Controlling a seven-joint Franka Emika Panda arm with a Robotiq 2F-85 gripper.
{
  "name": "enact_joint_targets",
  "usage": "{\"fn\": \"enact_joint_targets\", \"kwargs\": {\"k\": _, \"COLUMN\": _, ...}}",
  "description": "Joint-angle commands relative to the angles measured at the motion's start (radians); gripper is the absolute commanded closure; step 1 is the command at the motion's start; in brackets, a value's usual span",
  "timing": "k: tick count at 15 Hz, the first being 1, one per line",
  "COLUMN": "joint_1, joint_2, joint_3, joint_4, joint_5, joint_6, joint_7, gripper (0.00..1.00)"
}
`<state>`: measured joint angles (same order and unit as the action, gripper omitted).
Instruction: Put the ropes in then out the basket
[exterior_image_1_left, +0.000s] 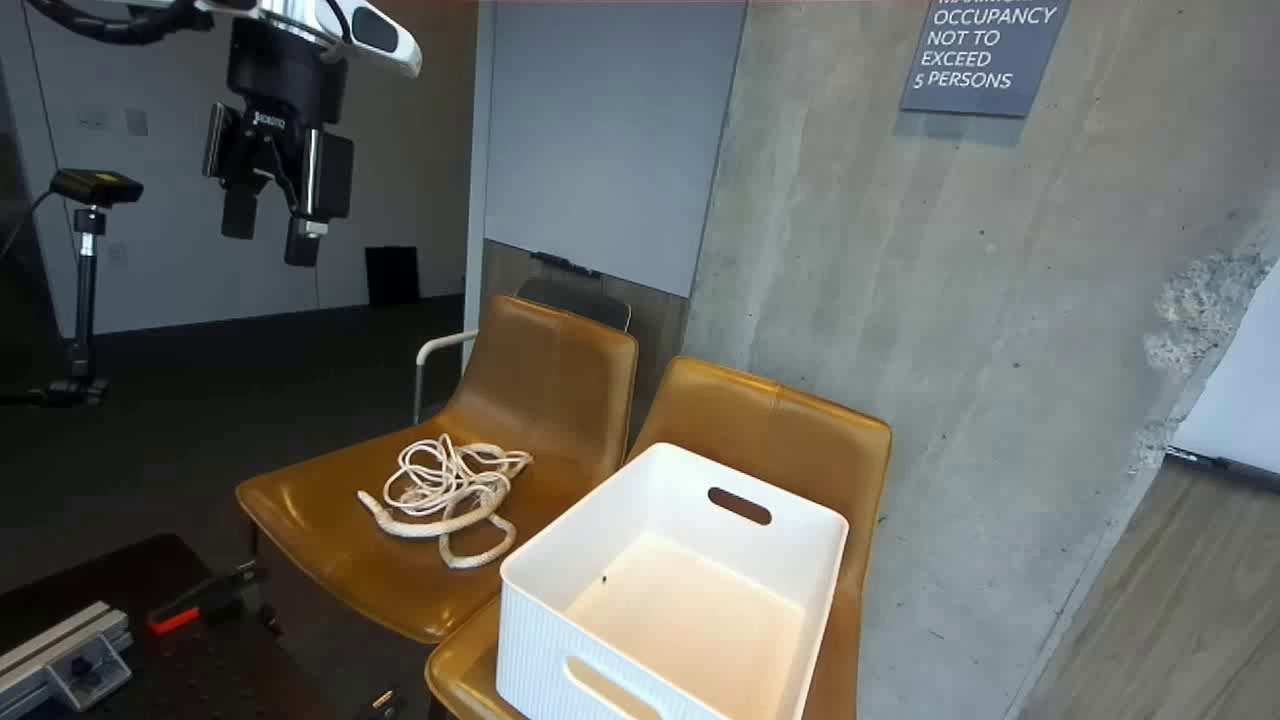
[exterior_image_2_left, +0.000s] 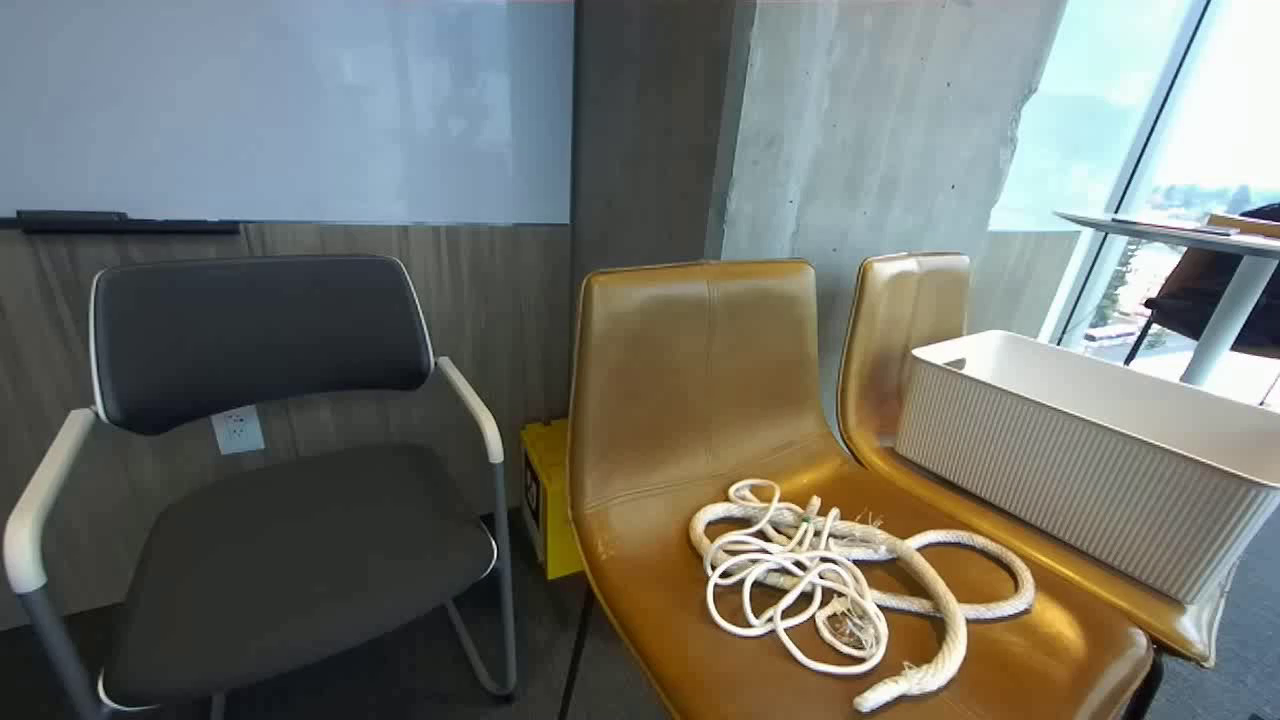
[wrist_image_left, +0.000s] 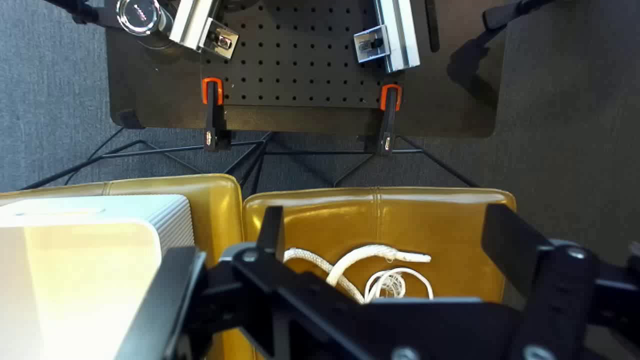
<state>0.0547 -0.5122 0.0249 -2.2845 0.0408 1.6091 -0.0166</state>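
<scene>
A thick off-white rope (exterior_image_1_left: 413, 527) and a thin white rope (exterior_image_1_left: 433, 483) lie tangled on the seat of a tan chair. The thick rope (exterior_image_2_left: 952, 632) and the thin rope (exterior_image_2_left: 795, 572) also show in an exterior view. An empty white ribbed basket (exterior_image_1_left: 545, 655) stands on the neighbouring tan chair; its side also shows in an exterior view (exterior_image_2_left: 1060, 475). My gripper (exterior_image_1_left: 270, 232) is open and empty, high above the chairs. In the wrist view the open fingers (wrist_image_left: 387, 225) frame the rope chair, and the gripper body hides part of the thick rope (wrist_image_left: 362, 253) and thin rope (wrist_image_left: 412, 270).
The rope chair (exterior_image_1_left: 330, 500) and basket chair (exterior_image_1_left: 800, 415) stand side by side by a concrete pillar (exterior_image_1_left: 1000, 300). A dark table (wrist_image_left: 450, 115) with orange-tipped clamps (wrist_image_left: 391, 100) and metal rails is in front. A grey armchair (exterior_image_2_left: 300, 560) stands beside the rope chair.
</scene>
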Motion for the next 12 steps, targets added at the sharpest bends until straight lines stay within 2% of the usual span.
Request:
{"fn": "enact_joint_targets", "kwargs": {"k": 1, "joint_1": -0.004, "joint_2": 0.000, "joint_3": 0.003, "joint_4": 0.003, "joint_5": 0.001, "joint_6": -0.002, "joint_7": -0.001, "gripper": 0.00}}
{"fn": "enact_joint_targets", "kwargs": {"k": 12, "joint_1": 0.003, "joint_2": 0.010, "joint_3": 0.008, "joint_4": 0.011, "joint_5": 0.006, "joint_6": 0.013, "joint_7": -0.006, "gripper": 0.00}}
